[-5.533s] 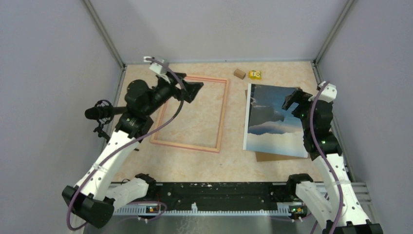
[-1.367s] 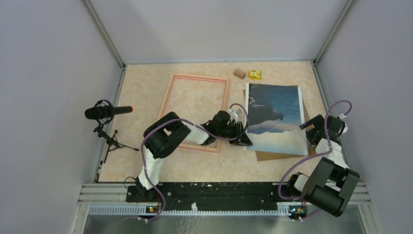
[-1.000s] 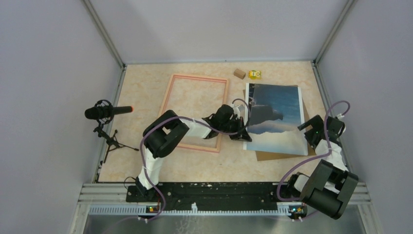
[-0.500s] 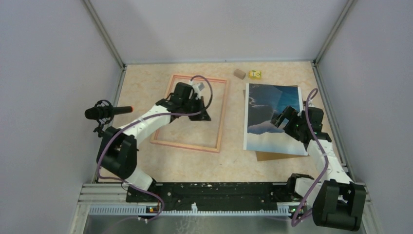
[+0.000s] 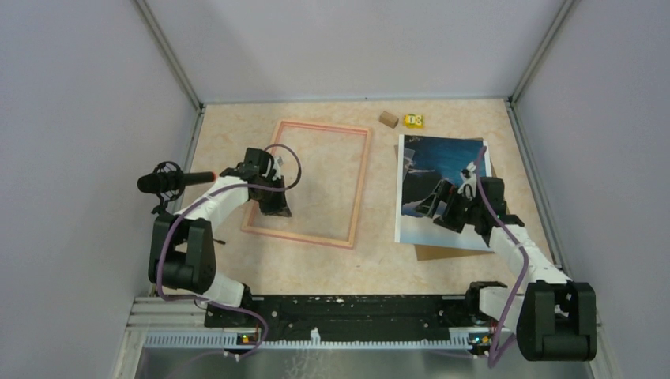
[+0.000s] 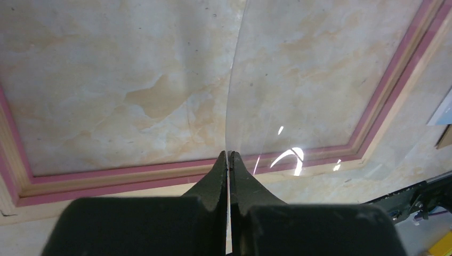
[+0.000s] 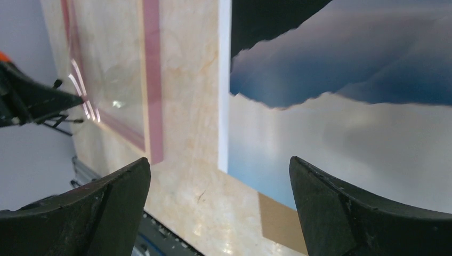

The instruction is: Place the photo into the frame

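The photo (image 5: 446, 158), dark blue sky over pale cloud, lies flat on the right of the table, and the right wrist view shows its lower left corner (image 7: 346, 106). The pinkish wood frame (image 5: 359, 185) lies flat at centre-left. My left gripper (image 5: 276, 207) is low by the frame's near rail. It is shut on the edge of a clear sheet (image 6: 298, 80), which stretches out over the frame's (image 6: 106, 178) opening. My right gripper (image 5: 437, 207) hovers open over the photo's lower left part, with nothing between its fingers (image 7: 320, 202).
A brown backing board (image 5: 430, 253) peeks out under the photo's near edge. A small brown block (image 5: 388, 118) and a yellow toy (image 5: 413, 121) sit at the back. A microphone on a tripod (image 5: 170, 181) stands left of the frame.
My left gripper has swung left, from over the frame's middle to its near rail. My right gripper has slid left and nearer over the photo. Photo and frame have not shifted.
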Robot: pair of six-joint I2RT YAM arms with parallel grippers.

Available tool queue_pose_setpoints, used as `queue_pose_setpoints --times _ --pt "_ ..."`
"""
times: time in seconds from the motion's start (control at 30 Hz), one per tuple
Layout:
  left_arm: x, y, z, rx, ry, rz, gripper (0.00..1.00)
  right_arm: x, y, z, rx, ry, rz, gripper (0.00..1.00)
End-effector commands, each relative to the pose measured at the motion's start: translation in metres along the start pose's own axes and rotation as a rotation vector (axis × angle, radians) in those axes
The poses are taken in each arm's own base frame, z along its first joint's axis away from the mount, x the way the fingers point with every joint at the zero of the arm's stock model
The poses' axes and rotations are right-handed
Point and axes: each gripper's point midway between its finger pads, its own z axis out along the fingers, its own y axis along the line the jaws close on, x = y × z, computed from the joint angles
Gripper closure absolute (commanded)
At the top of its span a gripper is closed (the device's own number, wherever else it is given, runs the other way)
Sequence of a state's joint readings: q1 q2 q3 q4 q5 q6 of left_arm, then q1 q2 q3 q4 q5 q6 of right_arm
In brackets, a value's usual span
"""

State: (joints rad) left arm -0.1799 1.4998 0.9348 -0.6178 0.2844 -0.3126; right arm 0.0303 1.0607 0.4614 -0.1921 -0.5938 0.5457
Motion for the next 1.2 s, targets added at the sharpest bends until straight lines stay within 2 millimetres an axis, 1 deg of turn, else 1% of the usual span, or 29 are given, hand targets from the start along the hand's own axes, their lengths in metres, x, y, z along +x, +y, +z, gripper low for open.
queue_pose_setpoints --times 0.0,0.13,0.23,0.37,0.53,0.67,0.8,0.9,0.93,1.0,1.07,1.17 --pt "0.006 0.026 0.008 -0.105 0.043 -0.004 1.00 0.010 0.039 0.007 -0.187 0.006 0.047 0.06" --pt "0.005 0.030 0.010 -0.104 0.036 -0.011 1.00 0.017 0.048 0.015 -0.251 0.007 0.084 0.08" --pt "0.005 0.028 0.009 -0.086 0.025 -0.010 1.00 0.019 0.050 0.026 -0.264 0.033 0.109 0.14" --pt "0.004 0.027 0.006 -0.084 0.007 -0.009 1.00 0.015 0.055 0.039 -0.284 0.009 0.146 0.21" --pt "0.002 0.022 0.002 -0.056 -0.018 -0.001 1.00 0.009 0.071 0.059 -0.293 -0.038 0.161 0.21" --pt "0.000 0.019 -0.002 -0.042 -0.034 0.006 1.00 0.005 0.066 0.074 -0.243 -0.082 0.196 0.21" --pt "0.000 0.017 -0.003 -0.035 -0.046 0.013 1.00 0.005 0.056 0.082 -0.213 -0.107 0.238 0.22" --pt "0.000 0.013 -0.003 -0.010 -0.047 0.010 1.00 0.005 0.056 0.089 -0.219 -0.107 0.239 0.22" --pt "0.000 0.011 -0.003 0.000 -0.050 0.012 1.00 0.006 0.055 0.092 -0.223 -0.104 0.244 0.23" --pt "0.000 0.010 -0.003 0.010 -0.053 0.010 1.00 0.008 0.061 0.099 -0.247 -0.103 0.244 0.28" --pt "0.000 0.008 -0.003 0.018 -0.058 0.010 1.00 0.008 0.066 0.106 -0.263 -0.118 0.250 0.30" --pt "0.000 0.006 -0.005 0.027 -0.064 0.010 0.99 0.003 0.075 0.115 -0.302 -0.135 0.267 0.41"
